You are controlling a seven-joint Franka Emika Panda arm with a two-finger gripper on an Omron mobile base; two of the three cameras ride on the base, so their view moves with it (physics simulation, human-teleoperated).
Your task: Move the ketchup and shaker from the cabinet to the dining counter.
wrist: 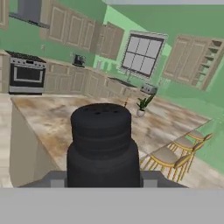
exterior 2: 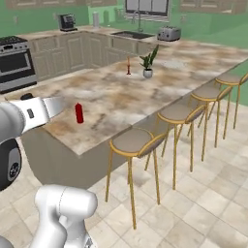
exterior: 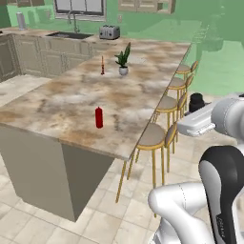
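My gripper [wrist: 103,186] is pinching the shaker [wrist: 101,144], a squat black ribbed bottle. It looks light, rigid and a bit slick, so I judge a hold low on its wide body safest. Beyond it lies the dining counter [exterior: 62,102], a smooth mottled marble slab, where the ketchup [exterior: 99,117], a glossy red cylinder, already stands upright near the front edge.
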